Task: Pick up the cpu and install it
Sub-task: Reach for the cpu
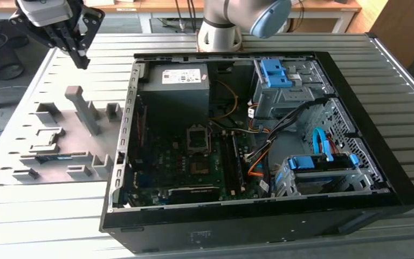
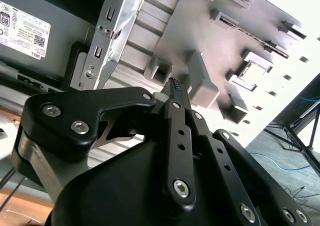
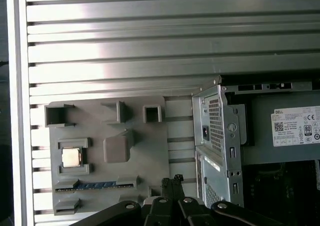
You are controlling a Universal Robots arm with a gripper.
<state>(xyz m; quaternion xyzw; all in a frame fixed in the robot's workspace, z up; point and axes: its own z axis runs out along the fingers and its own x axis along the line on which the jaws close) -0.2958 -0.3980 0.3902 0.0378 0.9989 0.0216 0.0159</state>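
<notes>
On the exterior view's left, the gripper point(image 1: 83, 63) hangs in the air over the ribbed metal worktop point(image 1: 56, 226), above the far end of a grey holder tray point(image 1: 74, 162). Its black fingers point(image 2: 179, 136) are pressed together into one narrow tip with nothing between them.

The tray lies flat on the worktop below, just beside the computer case's side wall, and carries several raised blocks and slots. In the first wrist view the cpu point(image 3: 71, 157) lies flat in a square holder on the tray, silver face up and well apart from the fingertips. A blue memory stick point(image 3: 95, 185) rests in the long slot just beside that holder.

Further right is the open black computer case point(image 1: 192, 237), lying on its side with the circuit board exposed. The grey power supply point(image 1: 174, 89) with its white label fills the far corner nearest the gripper. The metal-framed socket point(image 1: 198, 139) sits near the middle of the board, with nothing visibly covering it. At the exterior view's right are two drive bays with blue plastic parts point(image 1: 275, 73) and bundles of black, orange and blue cables.
</notes>
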